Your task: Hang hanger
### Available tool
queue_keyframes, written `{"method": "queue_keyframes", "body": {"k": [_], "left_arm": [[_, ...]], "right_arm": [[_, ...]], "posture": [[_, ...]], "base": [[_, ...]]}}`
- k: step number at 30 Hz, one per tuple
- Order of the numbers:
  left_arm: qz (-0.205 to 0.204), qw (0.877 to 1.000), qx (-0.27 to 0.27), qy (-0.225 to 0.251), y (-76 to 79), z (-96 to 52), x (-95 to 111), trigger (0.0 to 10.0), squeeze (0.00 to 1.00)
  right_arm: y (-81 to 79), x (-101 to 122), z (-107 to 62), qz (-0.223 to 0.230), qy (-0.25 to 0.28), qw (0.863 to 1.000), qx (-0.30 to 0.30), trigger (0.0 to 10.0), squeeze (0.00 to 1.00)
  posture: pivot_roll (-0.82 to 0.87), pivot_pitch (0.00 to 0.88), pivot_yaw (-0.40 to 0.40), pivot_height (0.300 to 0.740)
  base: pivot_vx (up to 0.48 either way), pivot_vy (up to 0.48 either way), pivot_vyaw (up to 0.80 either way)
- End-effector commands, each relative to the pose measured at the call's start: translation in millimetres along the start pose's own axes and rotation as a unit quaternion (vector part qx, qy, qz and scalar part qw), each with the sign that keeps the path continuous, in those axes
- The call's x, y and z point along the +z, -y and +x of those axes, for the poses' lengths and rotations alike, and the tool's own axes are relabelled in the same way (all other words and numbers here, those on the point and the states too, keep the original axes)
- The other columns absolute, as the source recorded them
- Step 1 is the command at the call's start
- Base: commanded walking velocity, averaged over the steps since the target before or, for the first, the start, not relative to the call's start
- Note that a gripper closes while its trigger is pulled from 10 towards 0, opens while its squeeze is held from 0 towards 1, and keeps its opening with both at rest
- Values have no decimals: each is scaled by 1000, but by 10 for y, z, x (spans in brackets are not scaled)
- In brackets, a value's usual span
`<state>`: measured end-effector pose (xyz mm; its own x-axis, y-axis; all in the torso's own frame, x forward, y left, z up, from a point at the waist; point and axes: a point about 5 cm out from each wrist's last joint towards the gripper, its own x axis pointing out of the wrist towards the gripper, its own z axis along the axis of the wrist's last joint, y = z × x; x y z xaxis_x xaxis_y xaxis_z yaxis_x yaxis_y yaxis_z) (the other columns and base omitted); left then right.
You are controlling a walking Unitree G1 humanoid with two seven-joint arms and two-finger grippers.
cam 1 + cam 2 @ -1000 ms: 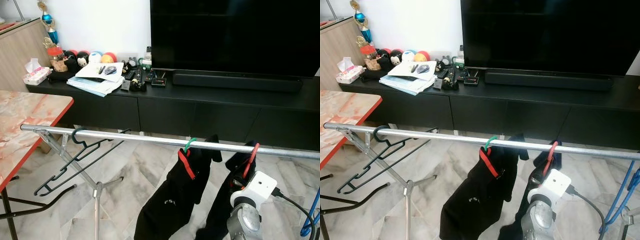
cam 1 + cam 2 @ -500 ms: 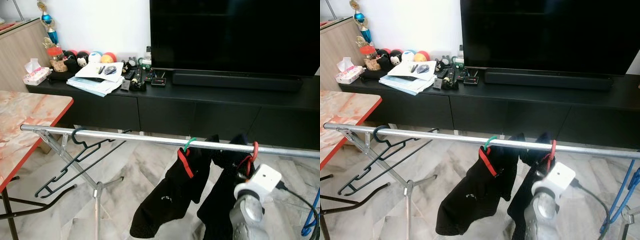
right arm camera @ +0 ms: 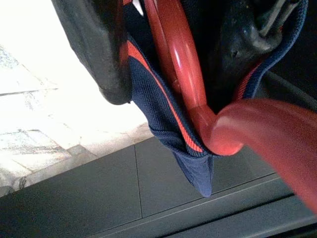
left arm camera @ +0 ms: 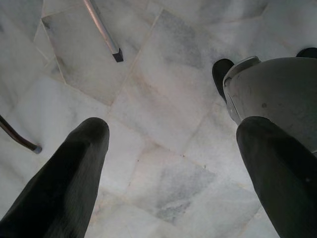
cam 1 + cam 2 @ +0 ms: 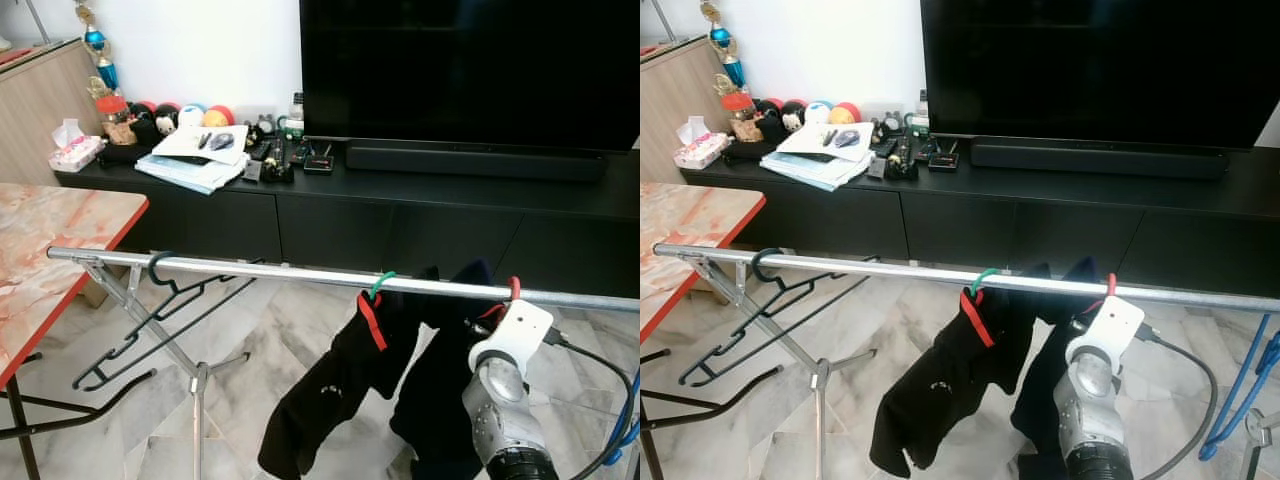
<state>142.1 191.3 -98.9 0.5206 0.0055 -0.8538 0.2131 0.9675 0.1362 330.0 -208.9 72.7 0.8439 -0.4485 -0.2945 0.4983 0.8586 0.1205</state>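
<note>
Red plastic hanger (image 5: pixel 512 291) hooked over the silver metal drying-rack rail (image 5: pixel 250 269), dark garment (image 5: pixel 440 390) draped from it.
Right gripper (image 3: pixel 163 64) raised just below the rail, its black fingers (image 3: pixel 94 44) clamped around the hanger's neck and garment collar. Left gripper (image 4: pixel 173 148) hangs idle above the marble floor (image 4: pixel 163 109), fingers spread apart. A green-hooked hanger (image 5: pixel 378 288) with black clothing and an empty black hanger (image 5: pixel 150 320) share the rail.

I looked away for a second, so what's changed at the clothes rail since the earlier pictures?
The right gripper, holding the red hanger with its dark garment, has risen towards the rail and shifted the garment left, nearer the green-hooked hanger. The empty black hanger hangs as before; the left gripper hangs idle.
</note>
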Motion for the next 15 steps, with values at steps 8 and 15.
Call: {"method": "queue_keyframes", "body": {"k": [8, 15], "left_arm": [[11, 1000, -9, -18, 28, -13, -79, 10000, 0], [14, 1000, -10, -16, 23, -12, -71, 10000, 0]], "right_arm": [[-1, -136, -130, 11, -22, 1000, -6, 10000, 0], [28, -153, -315, 12, -37, 999, -12, 10000, 0]], "posture": [[54, 53, 74, 740], [51, 53, 74, 740]], "base": [[0, 0, 0], [0, 0, 0]]}}
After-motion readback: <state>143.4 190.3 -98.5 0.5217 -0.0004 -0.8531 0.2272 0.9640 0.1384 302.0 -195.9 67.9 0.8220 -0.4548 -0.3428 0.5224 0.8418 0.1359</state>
